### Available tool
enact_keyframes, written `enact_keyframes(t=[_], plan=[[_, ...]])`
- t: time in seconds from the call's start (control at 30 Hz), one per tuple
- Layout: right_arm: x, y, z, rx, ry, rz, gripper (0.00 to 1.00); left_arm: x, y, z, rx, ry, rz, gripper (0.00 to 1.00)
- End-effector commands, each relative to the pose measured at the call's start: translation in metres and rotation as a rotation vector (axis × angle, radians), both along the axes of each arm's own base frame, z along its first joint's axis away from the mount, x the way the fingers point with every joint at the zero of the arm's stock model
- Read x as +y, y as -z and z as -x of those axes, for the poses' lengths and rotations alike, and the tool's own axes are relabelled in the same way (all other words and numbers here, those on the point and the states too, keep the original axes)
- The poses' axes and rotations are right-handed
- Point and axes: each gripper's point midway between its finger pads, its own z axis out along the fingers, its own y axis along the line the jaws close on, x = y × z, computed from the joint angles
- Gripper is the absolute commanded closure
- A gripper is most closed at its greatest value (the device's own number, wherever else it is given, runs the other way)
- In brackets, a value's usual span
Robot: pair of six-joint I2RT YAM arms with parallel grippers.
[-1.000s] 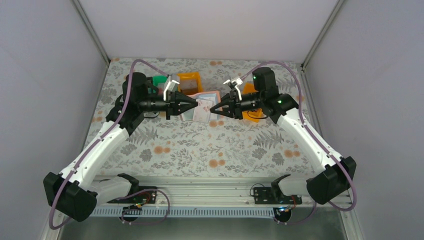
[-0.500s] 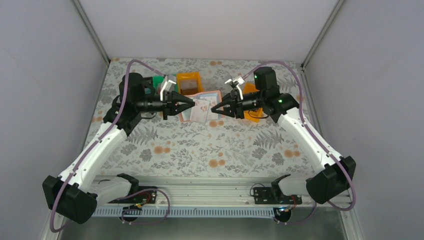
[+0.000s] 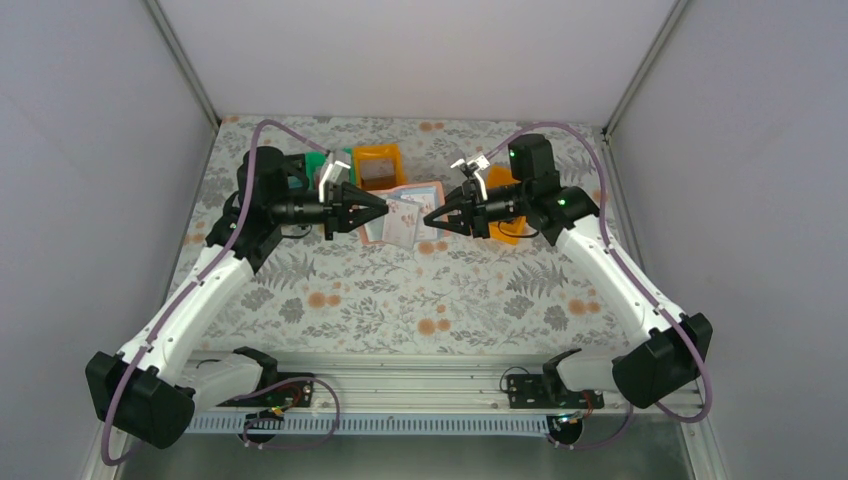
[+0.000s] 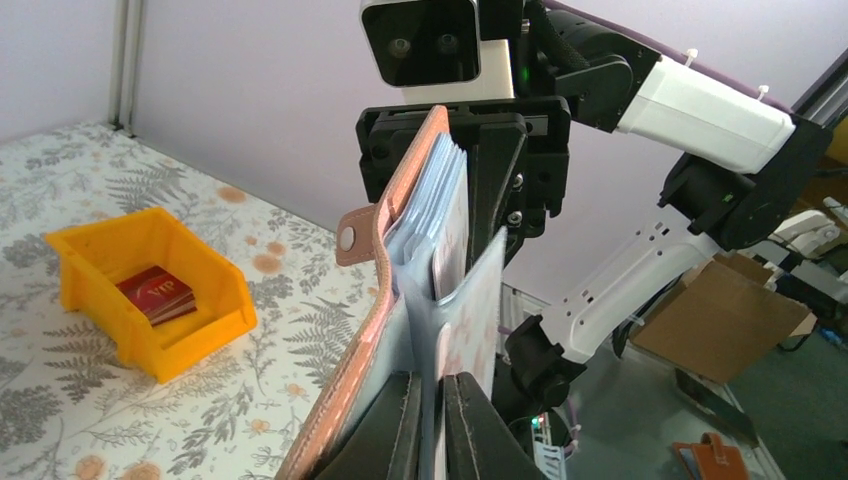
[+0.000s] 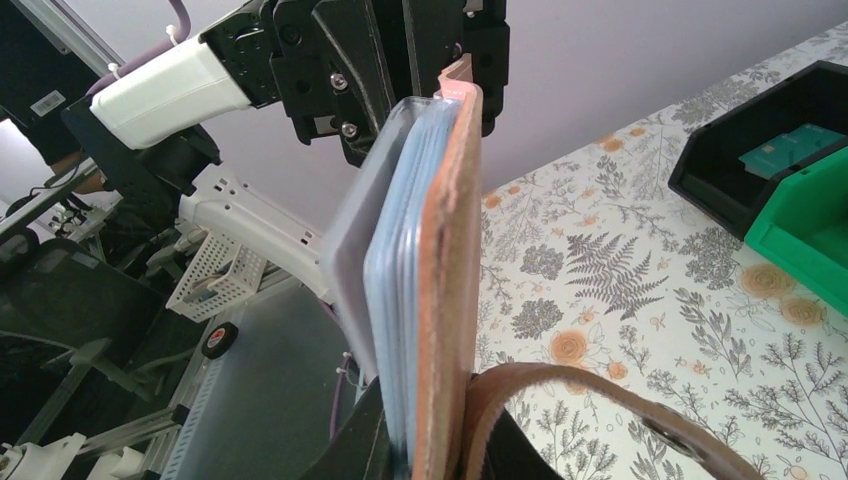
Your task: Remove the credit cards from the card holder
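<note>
The card holder hangs open in the air between my two grippers at the back middle of the table. Its brownish-pink cover and closing tab show in the left wrist view, with pale blue-grey sleeves fanned beside them. My left gripper is shut on one thin sleeve, and a whitish-pink credit card sits in the sleeve beside it. My right gripper is shut on the holder's other end, pinching the cover and the sleeve stack. In the top view the left gripper and right gripper face each other.
An orange bin holds a dark red card. A black bin holds a teal card, next to a green bin. From above, orange bins and a green one stand behind the grippers.
My left arm has drawn back slightly to the left. The card holder stays held between both grippers, and the right arm has barely moved.
</note>
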Motion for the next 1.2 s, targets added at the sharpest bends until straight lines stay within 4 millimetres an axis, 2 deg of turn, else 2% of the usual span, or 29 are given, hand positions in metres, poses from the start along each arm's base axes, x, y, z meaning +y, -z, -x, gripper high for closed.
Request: enact_keyframes(t=[0.0,0.13,0.27,0.37,0.5,0.6,0.77,1.17], plan=[[-0.002,-0.014,0.006,-0.024,-0.045,-0.043,0.96,-0.002,-0.002,0.005,-0.025,0.016,0.010,0.90],[-0.002,-0.015,0.007,-0.023,-0.054,-0.044,0.96,-0.004,-0.003,0.001,-0.007,0.006,0.009,0.81],[-0.002,-0.014,0.007,-0.024,-0.055,-0.042,0.96,-0.006,0.000,0.000,0.009,0.006,0.007,0.80],[-0.002,-0.014,0.007,-0.028,-0.055,-0.043,0.96,-0.008,-0.002,0.003,0.001,0.028,0.012,0.85],[-0.002,-0.011,0.005,-0.022,-0.048,-0.035,0.96,-0.011,-0.004,0.006,-0.015,0.048,0.011,0.86],[-0.001,-0.011,0.005,-0.024,-0.050,-0.035,0.96,-0.011,-0.003,0.004,-0.011,0.036,0.004,0.97],[-0.004,-0.014,0.010,-0.048,-0.054,-0.037,0.96,-0.007,-0.001,0.004,0.012,0.029,-0.011,0.98],[-0.016,-0.005,0.013,-0.036,-0.029,-0.010,0.96,0.010,-0.002,0.003,-0.002,-0.014,-0.017,0.98]])
